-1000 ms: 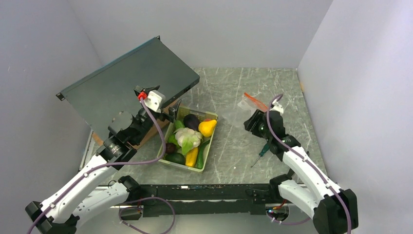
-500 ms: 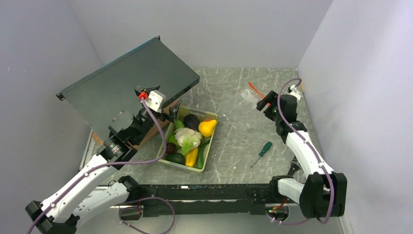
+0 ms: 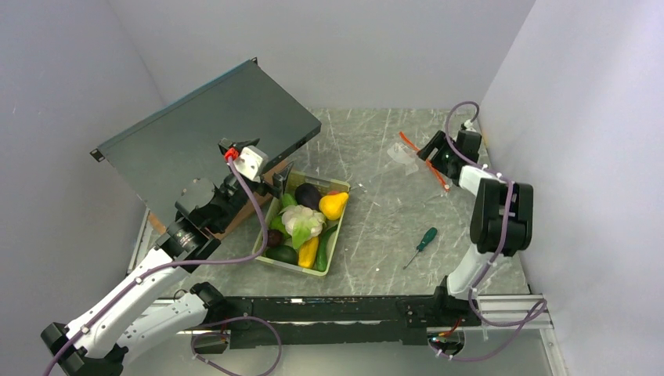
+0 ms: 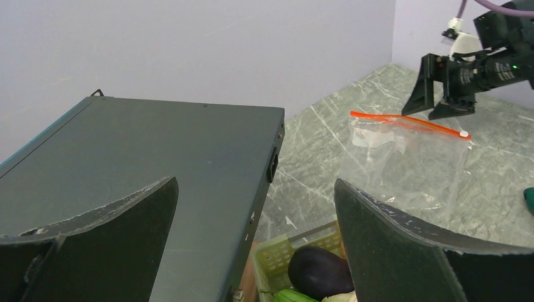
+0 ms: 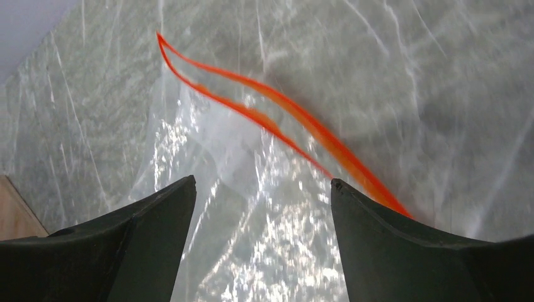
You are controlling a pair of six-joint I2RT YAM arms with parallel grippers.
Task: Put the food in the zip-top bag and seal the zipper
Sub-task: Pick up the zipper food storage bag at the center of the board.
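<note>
We see the zip-top bag (image 3: 405, 154) flat on the desk (image 3: 376, 235), right of the tray (image 3: 342, 213) and further back, near the wall; bare desk between. Its zipper (image 5: 296, 119) runs diagonally, far-left to near-right, lips parted. The right claw (image 5: 261, 189) gapes wide over it, empty; the left claw (image 4: 255, 185) likewise, by the tray's far-left corner. The food (image 3: 305, 223) sits in the tray.

Robotics laboratory test cell. A grey-green marbled tabletop (image 3: 376, 227) is enclosed at its left, far and right edges by pale lilac panels (image 3: 391, 47). A black mounting rail (image 3: 329, 312) is fixed along the near edge; a dark grey metal chassis (image 3: 203, 133) is propped at the far-left corner.
</note>
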